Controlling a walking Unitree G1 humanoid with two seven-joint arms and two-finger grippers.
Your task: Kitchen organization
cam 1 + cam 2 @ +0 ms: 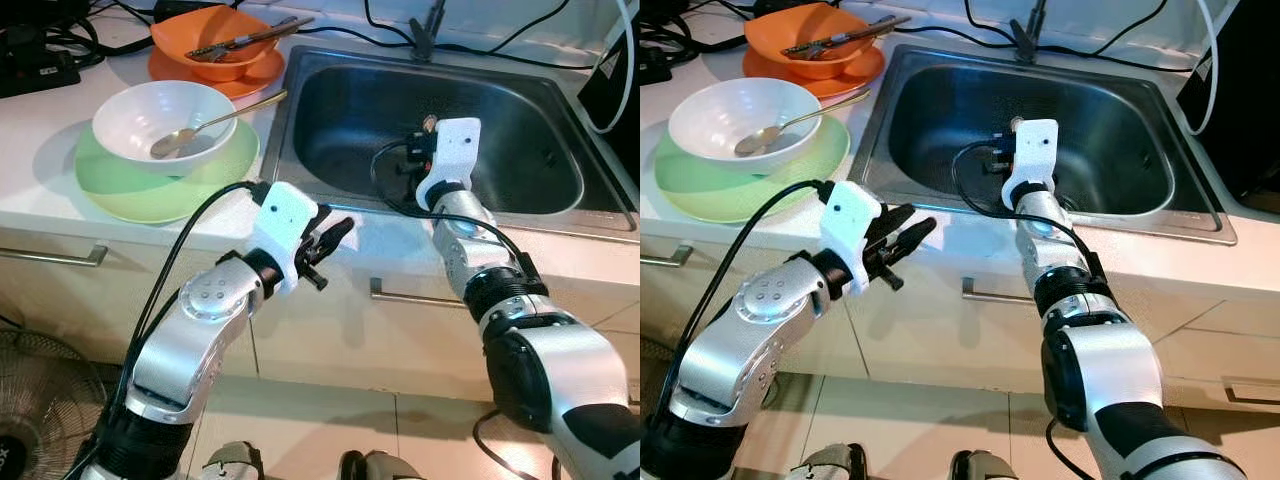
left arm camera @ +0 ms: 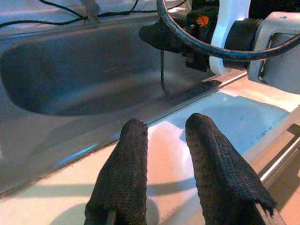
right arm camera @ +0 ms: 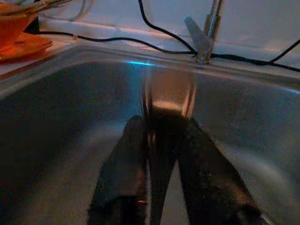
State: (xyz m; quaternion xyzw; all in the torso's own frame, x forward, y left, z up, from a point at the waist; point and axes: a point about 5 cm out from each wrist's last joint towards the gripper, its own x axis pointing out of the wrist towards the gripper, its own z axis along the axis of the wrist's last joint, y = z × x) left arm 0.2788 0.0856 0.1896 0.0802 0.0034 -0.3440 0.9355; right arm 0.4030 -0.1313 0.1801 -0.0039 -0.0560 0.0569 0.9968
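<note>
My right gripper (image 1: pixel 408 158) hangs over the steel sink (image 1: pixel 330 100), shut on a thin metal utensil (image 3: pixel 168 98) that points down into the basin. That same utensil (image 2: pixel 162 70) appears as a thin rod in the left wrist view. My left gripper (image 1: pixel 338 232) hovers over the white counter's front edge in front of the sink's left end; it is open with nothing between its fingers (image 2: pixel 124 164). A white bowl (image 1: pixel 165 115) with a golden spoon (image 1: pixel 200 128) sits on a green plate (image 1: pixel 130 190). Behind it, an orange bowl (image 1: pixel 215 40) holding cutlery rests on an orange plate (image 1: pixel 255 75).
A faucet (image 1: pixel 430 30) stands behind the sink, with black cables running along the back wall. Cabinet handles (image 1: pixel 400 295) line the front below the counter. A fan (image 1: pixel 40 400) stands on the floor at lower left. A dark appliance (image 1: pixel 615 70) sits right of the sink.
</note>
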